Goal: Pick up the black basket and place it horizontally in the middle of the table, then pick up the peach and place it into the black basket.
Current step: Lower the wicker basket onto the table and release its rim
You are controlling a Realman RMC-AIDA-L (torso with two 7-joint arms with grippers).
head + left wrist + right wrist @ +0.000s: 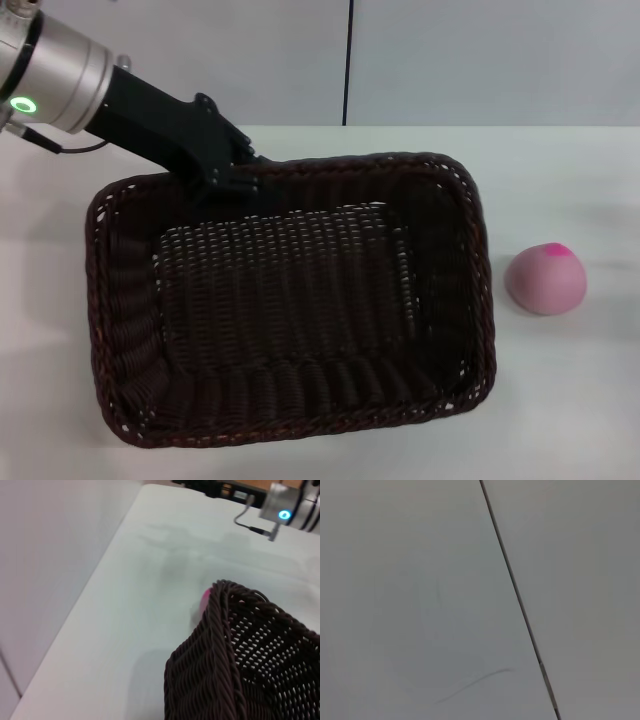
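1. The black basket (pixel 290 300) is tilted, its far side raised, lengthwise across the middle of the white bench (pixel 580 400), open side up.
2. The peach (pixel 546 280) rests on the bench just beside the basket's right end, apart from it.
3. The left gripper (pixel 232 172) is at the basket's far rim, seemingly pinching it; I cannot tell for sure.
4. The right wrist view shows only a plain wall.

Peach (pixel 204 601) mostly behind basket rim (pixel 220 630)
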